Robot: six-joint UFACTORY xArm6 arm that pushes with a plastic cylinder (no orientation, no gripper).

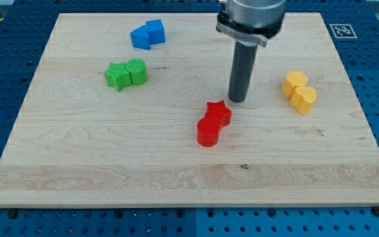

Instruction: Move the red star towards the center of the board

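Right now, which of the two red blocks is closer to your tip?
The red star. It sits just to the view's lower left of my tip, while the red cylinder lies beyond it, toward the view's bottom.

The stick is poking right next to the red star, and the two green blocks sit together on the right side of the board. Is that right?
Not quite. The camera view shows my tip just up and right of the red star, but the two green blocks sit together on the view's left side of the board, not the right. The yellow blocks are on the right.
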